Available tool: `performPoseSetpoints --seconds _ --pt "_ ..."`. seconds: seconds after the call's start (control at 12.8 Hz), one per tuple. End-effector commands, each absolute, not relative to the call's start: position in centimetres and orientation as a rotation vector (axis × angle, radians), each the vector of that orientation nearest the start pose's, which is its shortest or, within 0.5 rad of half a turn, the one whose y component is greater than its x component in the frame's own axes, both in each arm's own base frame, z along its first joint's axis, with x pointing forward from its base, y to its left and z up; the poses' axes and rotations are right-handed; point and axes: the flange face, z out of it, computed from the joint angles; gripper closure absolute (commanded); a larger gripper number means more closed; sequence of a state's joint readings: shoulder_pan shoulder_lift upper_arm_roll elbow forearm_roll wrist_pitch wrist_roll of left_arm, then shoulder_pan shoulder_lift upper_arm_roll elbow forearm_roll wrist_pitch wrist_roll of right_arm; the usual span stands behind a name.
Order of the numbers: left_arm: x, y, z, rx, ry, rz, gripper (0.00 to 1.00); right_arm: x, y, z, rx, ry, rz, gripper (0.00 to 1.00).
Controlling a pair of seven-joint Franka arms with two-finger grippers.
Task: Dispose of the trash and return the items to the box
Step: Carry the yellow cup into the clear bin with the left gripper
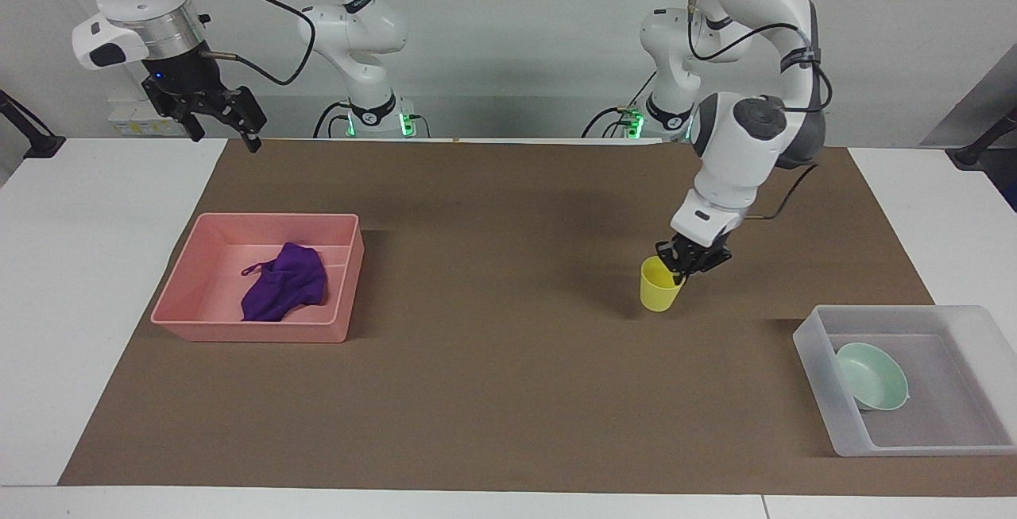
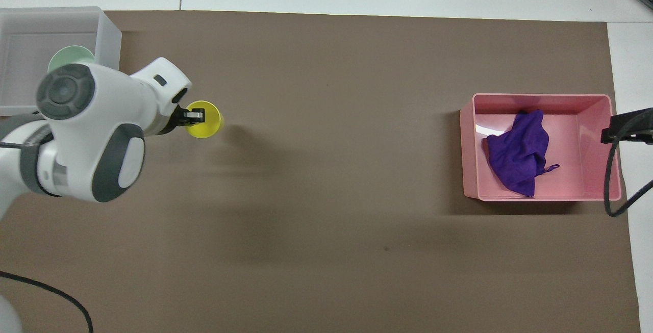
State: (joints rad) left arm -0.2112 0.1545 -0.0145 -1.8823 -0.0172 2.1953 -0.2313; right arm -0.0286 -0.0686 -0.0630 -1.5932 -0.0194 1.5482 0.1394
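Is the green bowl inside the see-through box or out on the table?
Inside. The green bowl leans tilted against a wall of the see-through box; the box's walls surround it in the facing view.

No text, label, brand, number or sign can be read on anything here. A dark band on the left arm (image 2: 30, 139) seems to carry pale lettering, but it cannot be made out.
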Motion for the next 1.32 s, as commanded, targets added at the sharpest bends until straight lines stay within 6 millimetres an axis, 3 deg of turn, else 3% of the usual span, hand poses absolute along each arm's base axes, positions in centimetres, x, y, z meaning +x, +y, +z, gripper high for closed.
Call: performPoseSetpoints --seconds 0.0,0.08,0.39,0.54,0.7,0.93,1.01,1.25 --pt "64.3 -8.0 47.3 -3.160 -0.118 -0.231 1.00 52.7 -4.6 65.1 -3.141 0.294 -0.022 0.00" --pt "65.4 -6.3 48.6 -3.159 -0.110 -0.244 1.00 52.7 -4.6 64.9 -3.145 0.277 -0.017 0.00" --pt "67.8 3.9 50.4 -3.151 -0.105 -0.265 1.00 52.6 -4.6 64.8 -3.144 0.277 -0.014 0.00" --pt "68.6 8.3 50.2 -3.162 -0.108 -0.281 1.00 52.5 -4.6 64.7 -3.145 0.274 -0.012 0.00" --pt "70.6 11.9 49.2 -3.173 -0.107 -0.252 1.00 52.5 -4.6 64.7 -3.144 0.277 -0.012 0.00" --pt "72.8 15.5 45.5 -3.218 -0.137 -0.246 1.00 52.4 -4.4 64.6 -3.147 0.265 -0.005 0.00" --pt "73.4 16.2 44.5 -3.229 -0.149 -0.253 1.00 52.4 -3.5 64.5 -3.149 0.241 0.000 0.00" --pt "74.1 17.2 42.5 -3.221 -0.170 -0.266 1.00 52.3 -3.3 64.6 -3.154 0.231 -0.003 0.00"
